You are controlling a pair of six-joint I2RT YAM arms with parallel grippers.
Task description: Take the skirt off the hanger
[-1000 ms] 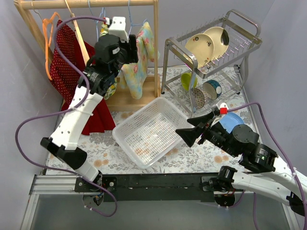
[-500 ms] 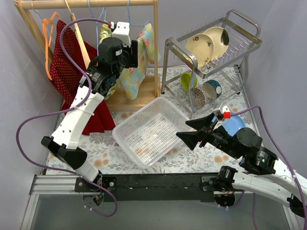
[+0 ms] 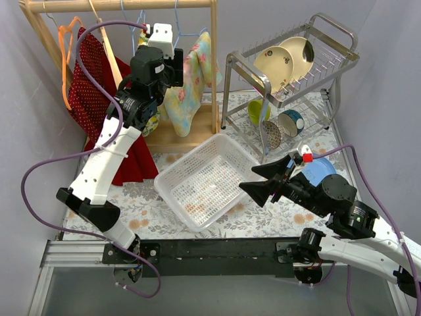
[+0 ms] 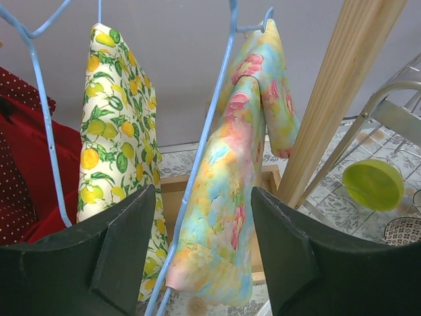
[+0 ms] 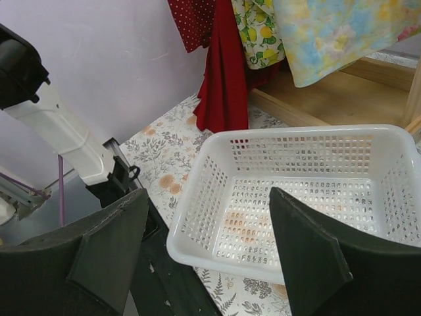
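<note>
1. The right tool [image 3: 248, 178] is held level well above the table at the near right, its fingers spread wide and holding nothing (its camera looks into the basket).
2. A white mesh basket [image 5: 296, 133] rests mid-way out on the floral surface [image 3: 148, 197].
3. The left tool [image 4: 202, 194] is raised at the wooden rack [image 4: 342, 85], jaws wide apart and gripping nothing.
4. The pastel floral skirt [image 4: 230, 191] lies just beyond that gap, draped over a blue hanger [image 4: 209, 118].
5. To its left hang a lemon-print garment [image 4: 118, 131] and a red dotted dress [image 3: 89, 85].
6. A wire dish rack [image 3: 329, 62] stands at the far right (plates inside).
</note>
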